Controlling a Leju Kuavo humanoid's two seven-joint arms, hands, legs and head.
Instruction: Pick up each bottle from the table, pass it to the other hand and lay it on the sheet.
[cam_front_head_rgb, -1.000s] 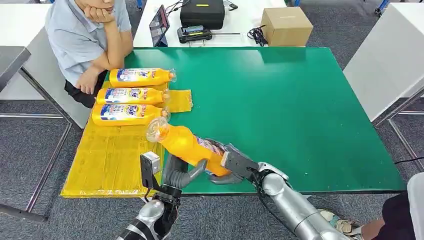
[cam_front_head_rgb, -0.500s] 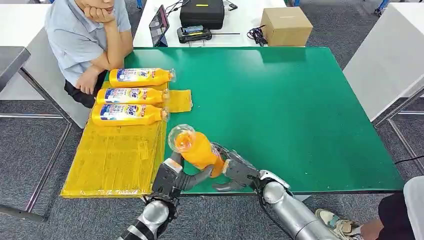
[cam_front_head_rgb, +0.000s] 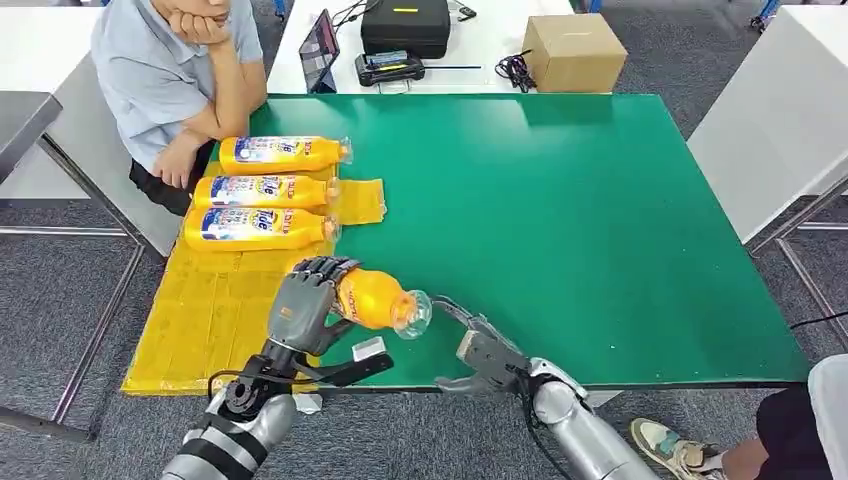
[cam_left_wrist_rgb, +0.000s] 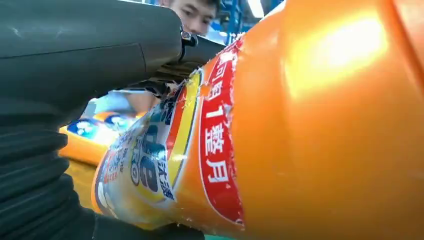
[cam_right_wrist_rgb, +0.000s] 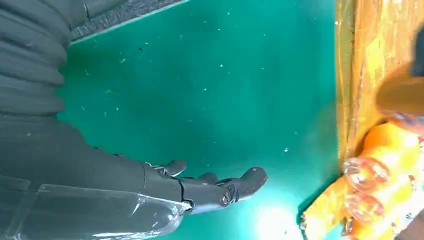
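Item: bottle (cam_front_head_rgb: 375, 298), orange, plastic, with a printed label round the body and a clear cap (cam_front_head_rgb: 417, 313). Location: in the left hand (cam_front_head_rgb: 303, 303), above the near table (cam_front_head_rgb: 560, 220) edge, just beside the yellow sheet (cam_front_head_rgb: 215, 320). Grip: dark fingers (cam_front_head_rgb: 318, 268) curl over the top of the body from the far side, thumb (cam_left_wrist_rgb: 75, 60) against the label; the wrist view shows the labelled wall pressed close against the palm. Orientation: long axis near level, running out sideways from the fingers; cap end points away from the palm toward the right hand, base end hidden behind the fingers. Right hand (cam_front_head_rgb: 480, 350): empty, fingers spread and apart, near the cap but not touching it. Handling, as judged: wall smooth and glossy, likely slippery; body likely stiff enough to take a firm wrap though it may give under a hard squeeze; weight cannot be told, contents not visible. Best hold is judged to be round the middle of the body on the label, where the fingers now sit; the cap end is narrow and offers less purchase. Stock already on the sheet: three bottles (cam_front_head_rgb: 260, 190) lying side by side, caps toward the table's green middle, beyond the fingertips.
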